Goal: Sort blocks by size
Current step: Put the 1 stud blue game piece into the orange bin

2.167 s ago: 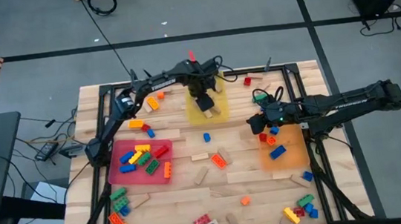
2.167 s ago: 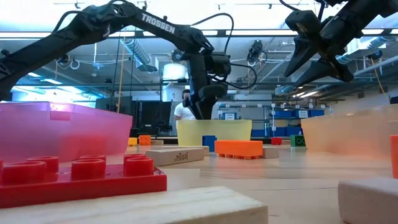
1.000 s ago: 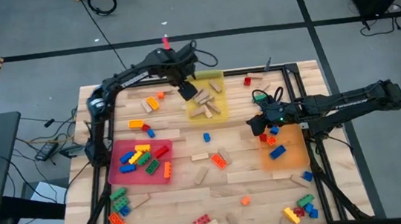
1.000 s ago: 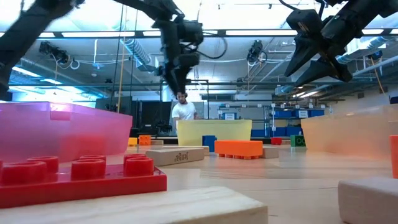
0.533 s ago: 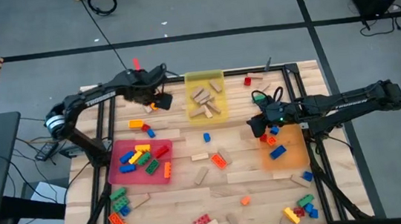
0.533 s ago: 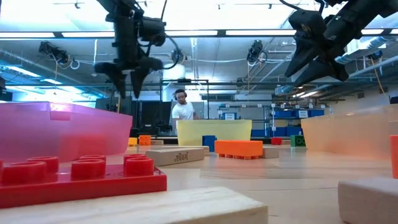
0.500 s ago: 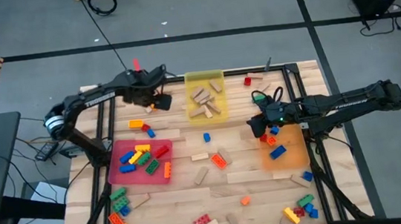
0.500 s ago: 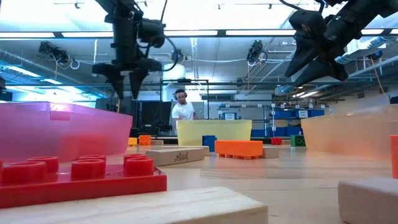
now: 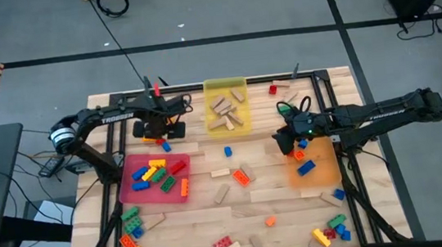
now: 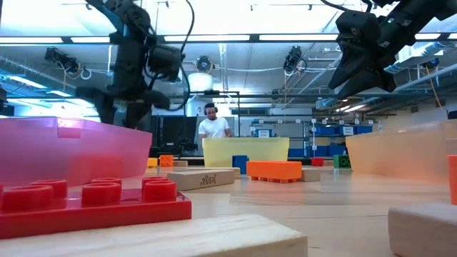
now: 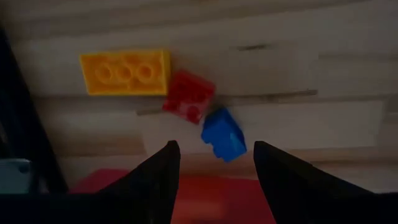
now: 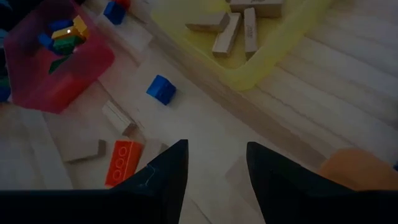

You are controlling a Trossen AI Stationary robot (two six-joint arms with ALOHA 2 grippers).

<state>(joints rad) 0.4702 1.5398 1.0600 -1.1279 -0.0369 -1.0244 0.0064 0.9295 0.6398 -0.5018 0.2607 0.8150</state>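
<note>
Left gripper (image 9: 158, 130) poised over the far-left stretch of table (image 9: 214, 215), jaws parted and holding nothing, set just above a small cluster beside the red tray (image 9: 127, 167): a long yellow brick (image 11: 125, 72), a short red brick (image 11: 189, 97) touching it, and a short blue brick (image 11: 224, 135) just beside; probably lined up so the fingers can straddle one of the short pieces

Right gripper (image 9: 282, 141) parked at the inner edge of the orange tray (image 9: 331, 174), jaws likewise parted and empty, waiting; placed, it seems, to keep clear of the other arm's reach

Sorting visibly under way: plain wooden blocks (image 9: 226, 112) lying together in the yellow tray (image 9: 223, 84), long studded bricks (image 9: 157, 174) gathered in the red tray, short ones (image 9: 304, 166) in the orange tray; trays apparently standing for size classes

Still loose on the boards: a lone blue brick (image 12: 161, 88) near the yellow tray, a wooden block (image 9: 220, 174) and an orange brick (image 12: 120, 163) mid-table, further scatter along the near edge and both near corners; plenty left to do
</note>
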